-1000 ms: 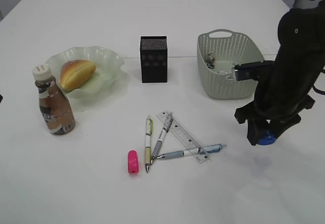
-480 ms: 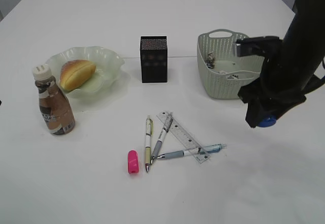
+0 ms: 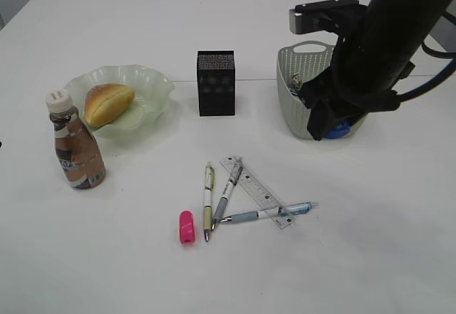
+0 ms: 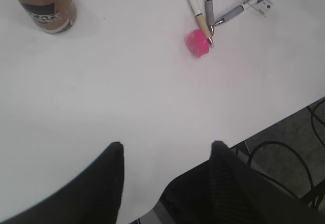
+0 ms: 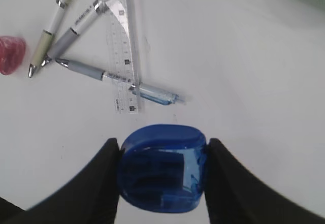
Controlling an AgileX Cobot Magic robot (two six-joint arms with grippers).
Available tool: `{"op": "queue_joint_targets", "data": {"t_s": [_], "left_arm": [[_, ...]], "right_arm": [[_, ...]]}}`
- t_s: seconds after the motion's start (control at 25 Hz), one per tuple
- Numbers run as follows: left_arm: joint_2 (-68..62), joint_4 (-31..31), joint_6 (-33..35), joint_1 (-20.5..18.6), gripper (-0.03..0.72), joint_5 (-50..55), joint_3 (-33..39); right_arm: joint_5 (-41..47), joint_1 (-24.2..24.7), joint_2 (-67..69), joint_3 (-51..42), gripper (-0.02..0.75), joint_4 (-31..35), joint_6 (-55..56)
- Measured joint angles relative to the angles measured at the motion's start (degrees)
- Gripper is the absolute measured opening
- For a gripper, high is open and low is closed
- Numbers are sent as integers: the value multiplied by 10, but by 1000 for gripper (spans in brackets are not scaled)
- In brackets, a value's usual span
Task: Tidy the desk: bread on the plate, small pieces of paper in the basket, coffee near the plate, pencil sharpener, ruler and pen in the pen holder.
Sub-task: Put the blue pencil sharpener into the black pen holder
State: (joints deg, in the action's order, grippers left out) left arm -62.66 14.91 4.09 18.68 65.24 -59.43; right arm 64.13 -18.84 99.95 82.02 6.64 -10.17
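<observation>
My right gripper (image 3: 329, 124) is shut on a blue translucent pencil sharpener (image 5: 161, 169) (image 3: 342, 129), held in the air just in front of the basket (image 3: 298, 72). Below it on the table lie the clear ruler (image 5: 124, 56) (image 3: 255, 190) and three pens (image 3: 208, 199), one crossing it. The black pen holder (image 3: 215, 84) stands at the centre back. The bread (image 3: 107, 103) lies on the plate (image 3: 153, 86), and the coffee (image 3: 75, 150) stands in front of it. My left gripper (image 4: 167, 145) is open over bare table near the front edge.
A small pink object (image 3: 186, 226) (image 4: 198, 42) lies by the pen tips. Crumpled paper bits (image 3: 295, 82) are inside the basket. The left wrist view shows the table's front edge with cables (image 4: 284, 153) on the floor beyond.
The right arm has risen and swung from the front right of the table back and leftward, carrying the blue sharpener to the basket's front. Nothing on the table has moved.
</observation>
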Motion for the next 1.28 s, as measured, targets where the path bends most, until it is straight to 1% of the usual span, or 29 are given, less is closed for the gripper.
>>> {"op": "queue_joint_targets", "data": {"t_s": [0.2, 0.44, 0.68, 1.04, 1.16, 1.28], "left_arm": [[0, 0, -1, 0, 393, 2, 0], [0, 1, -2, 0, 393, 1, 0], [0, 13, -2, 0, 390, 1, 0], [0, 21, -2, 0, 389, 1, 0], [0, 21, -2, 0, 389, 1, 0], [0, 21, -2, 0, 389, 1, 0]], "right_arm": [[-15, -4, 0, 29, 357, 9, 13], [-60, -4, 0, 33, 357, 19, 22], [-151, -4, 3, 33, 357, 28, 23], [-335, -4, 34, 33, 357, 53, 21], [-378, -4, 46, 36, 357, 57, 5], [-401, -4, 66, 50, 357, 58, -12]]}}
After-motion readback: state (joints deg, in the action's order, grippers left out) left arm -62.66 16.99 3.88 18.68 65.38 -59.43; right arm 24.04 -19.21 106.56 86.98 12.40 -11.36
